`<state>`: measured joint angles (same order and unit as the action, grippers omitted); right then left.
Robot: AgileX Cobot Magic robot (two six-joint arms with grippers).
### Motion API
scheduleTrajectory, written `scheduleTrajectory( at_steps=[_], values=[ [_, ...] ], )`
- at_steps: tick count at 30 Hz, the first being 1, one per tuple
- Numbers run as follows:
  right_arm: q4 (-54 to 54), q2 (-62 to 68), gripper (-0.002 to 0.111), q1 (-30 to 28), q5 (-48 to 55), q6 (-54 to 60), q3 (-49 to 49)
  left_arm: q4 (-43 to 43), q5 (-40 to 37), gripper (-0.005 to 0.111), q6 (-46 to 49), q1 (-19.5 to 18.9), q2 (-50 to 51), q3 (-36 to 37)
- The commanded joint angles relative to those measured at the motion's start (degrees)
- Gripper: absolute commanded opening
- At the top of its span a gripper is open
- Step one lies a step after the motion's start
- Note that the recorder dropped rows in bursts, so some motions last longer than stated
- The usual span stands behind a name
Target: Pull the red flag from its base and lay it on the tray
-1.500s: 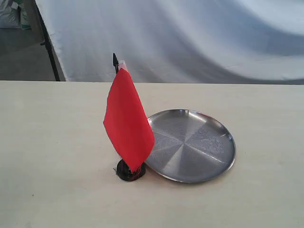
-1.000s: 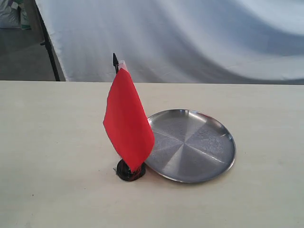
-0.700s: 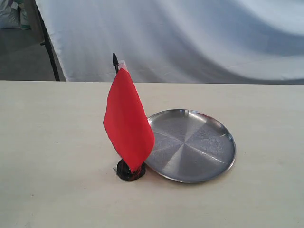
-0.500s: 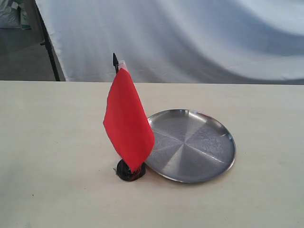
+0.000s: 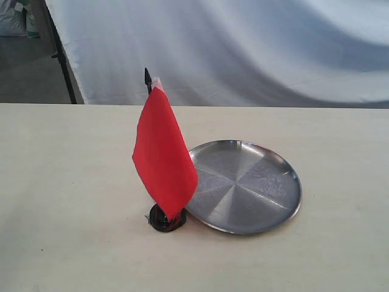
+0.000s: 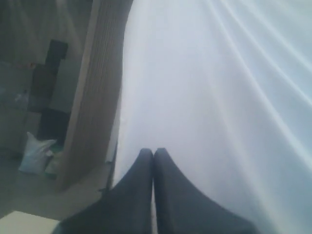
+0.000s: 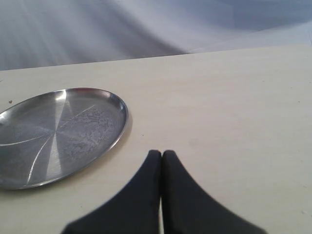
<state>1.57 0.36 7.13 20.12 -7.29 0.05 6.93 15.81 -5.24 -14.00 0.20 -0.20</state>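
The red flag (image 5: 163,155) stands upright on its thin black stick, whose pointed tip (image 5: 147,77) shows above the cloth. Its foot sits in the small round black base (image 5: 164,220) on the table. Just right of the base lies the round silver tray (image 5: 246,185), with nothing on it; the tray (image 7: 53,134) also shows in the right wrist view. Neither arm appears in the exterior view. My left gripper (image 6: 153,152) is shut with nothing in it and faces a white cloth backdrop. My right gripper (image 7: 161,154) is shut, holds nothing, and hovers over bare table beside the tray.
The pale wooden table (image 5: 73,182) spreads wide on all sides of the flag and tray. A white cloth backdrop (image 5: 243,48) hangs behind the table's far edge. A dark stand leg (image 5: 62,64) rises at the back left.
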Motion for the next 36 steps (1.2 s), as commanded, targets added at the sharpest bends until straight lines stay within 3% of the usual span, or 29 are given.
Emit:
scheduleTrajectory(
  at_steps=[1, 3, 12, 17, 19, 20, 23, 26, 30, 33, 36],
  values=[
    [0.43, -0.36, 0.000, -0.12, -0.24, 0.08, -0.05, 0.30, 0.93, 0.000, -13.64, -0.12, -0.20, 0.20],
    [0.43, -0.36, 0.000, -0.12, -0.24, 0.08, -0.05, 0.17, 0.68, 0.000, -18.81, -0.12, -0.20, 0.20],
    [0.43, -0.36, 0.000, -0.12, -0.24, 0.08, -0.05, 0.17, 1.31, 0.000, -24.33, -0.12, -0.20, 0.20],
    [0.43, -0.36, 0.000, -0.12, -0.24, 0.08, -0.05, -2.64, 8.20, 0.000, -29.22, -0.12, -0.20, 0.20],
    [0.43, -0.36, 0.000, -0.12, -0.24, 0.08, -0.05, -13.23, 7.21, 0.000, -31.36, 0.03, -0.20, -2.20],
    [0.43, -0.36, 0.000, -0.12, -0.24, 0.08, -0.05, -22.57, 5.61, 0.000, -33.94, 0.71, -0.20, -4.54],
    [0.43, -0.36, 0.000, -0.12, -0.24, 0.08, -0.05, -50.36, 3.71, 0.000, -50.13, 3.64, 3.57, -11.95],
    [0.43, -0.36, 0.000, -0.12, -0.24, 0.08, -0.05, -67.83, 3.03, 0.000, -66.54, 5.44, 11.53, -19.57],
    [0.43, -0.36, 0.000, -0.12, -0.24, 0.08, -0.05, -93.09, 13.86, 0.000, -88.56, 5.56, 24.54, -29.51],
    [0.43, -0.36, 0.000, -0.12, -0.24, 0.08, -0.05, -105.02, 23.99, 0.000, -100.12, 5.56, 35.40, -35.21],
    [0.43, -0.36, 0.000, -0.12, -0.24, 0.08, -0.05, -106.88, 29.74, 0.000, -105.46, 5.56, 43.83, -37.56]
  ],
)
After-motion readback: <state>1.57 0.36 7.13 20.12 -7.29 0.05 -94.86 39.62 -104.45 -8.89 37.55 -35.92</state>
